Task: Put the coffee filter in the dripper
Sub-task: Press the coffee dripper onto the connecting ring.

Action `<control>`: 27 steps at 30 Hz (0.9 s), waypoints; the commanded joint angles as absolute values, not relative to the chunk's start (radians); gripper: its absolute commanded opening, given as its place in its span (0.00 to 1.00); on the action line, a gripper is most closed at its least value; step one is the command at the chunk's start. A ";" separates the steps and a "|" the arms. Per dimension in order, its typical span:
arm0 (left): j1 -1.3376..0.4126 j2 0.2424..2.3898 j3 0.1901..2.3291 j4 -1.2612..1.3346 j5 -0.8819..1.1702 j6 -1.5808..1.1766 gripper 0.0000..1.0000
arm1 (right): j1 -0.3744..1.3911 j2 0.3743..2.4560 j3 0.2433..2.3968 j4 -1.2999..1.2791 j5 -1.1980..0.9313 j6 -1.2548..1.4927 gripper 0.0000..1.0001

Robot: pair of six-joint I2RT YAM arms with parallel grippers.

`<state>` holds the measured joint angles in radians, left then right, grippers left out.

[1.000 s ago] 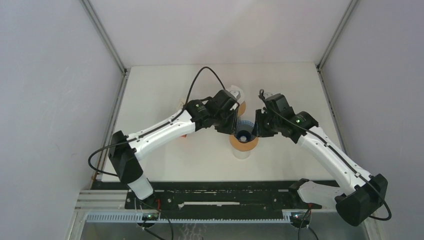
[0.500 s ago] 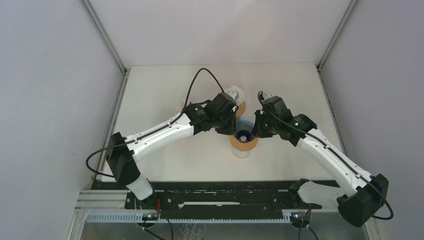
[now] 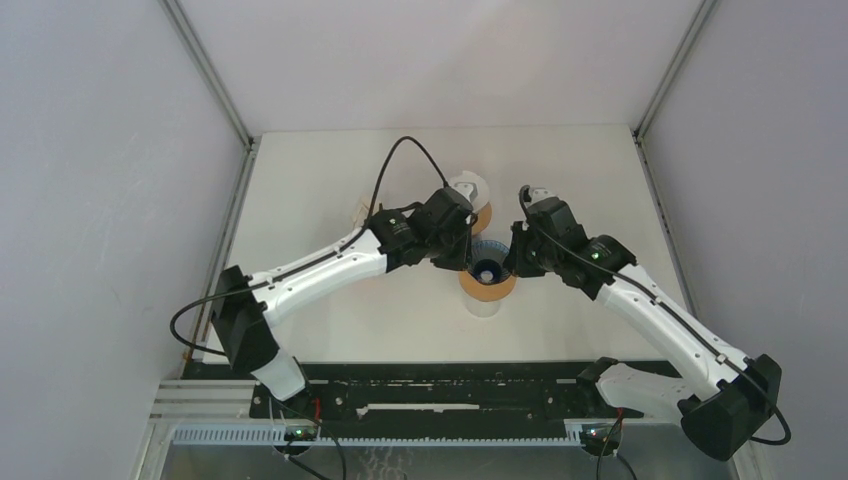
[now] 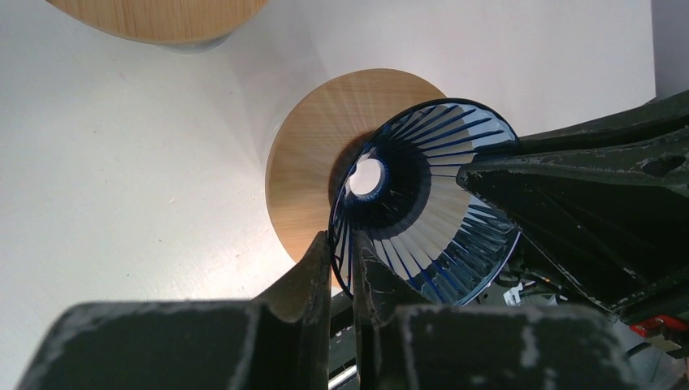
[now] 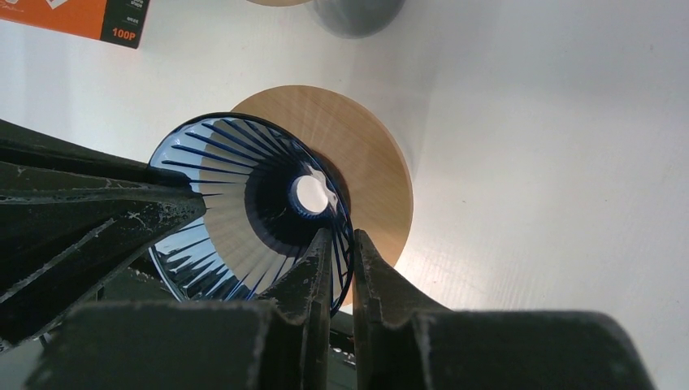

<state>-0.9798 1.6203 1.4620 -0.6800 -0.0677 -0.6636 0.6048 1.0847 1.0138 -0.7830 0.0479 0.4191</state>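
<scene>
The blue ribbed glass dripper sits on a round wooden base mid-table. My left gripper is shut on its left rim and my right gripper is shut on its right rim. In the left wrist view the fingers pinch the dripper wall. In the right wrist view the fingers pinch the opposite wall. A pale pleated patch shows inside the cone; I cannot tell whether it is the coffee filter.
A grey cup with a wooden lid stands just behind the dripper and also shows in the right wrist view. An orange box marked 100P lies to the left, mostly under my left arm. A metal rail runs along the near edge.
Both arms have shifted slightly, elbows easing outward. The grippers stay shut on the dripper rim and the dripper has not visibly moved.
</scene>
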 commanded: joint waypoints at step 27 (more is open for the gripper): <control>-0.881 1.428 1.523 -0.822 -0.061 -0.606 0.67 | 0.542 0.929 1.171 -0.858 -0.046 0.343 0.60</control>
<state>-0.9268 1.5444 1.5333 -0.8467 -0.0639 -0.6102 0.5556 0.9878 1.1259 -0.8986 -0.0360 0.3782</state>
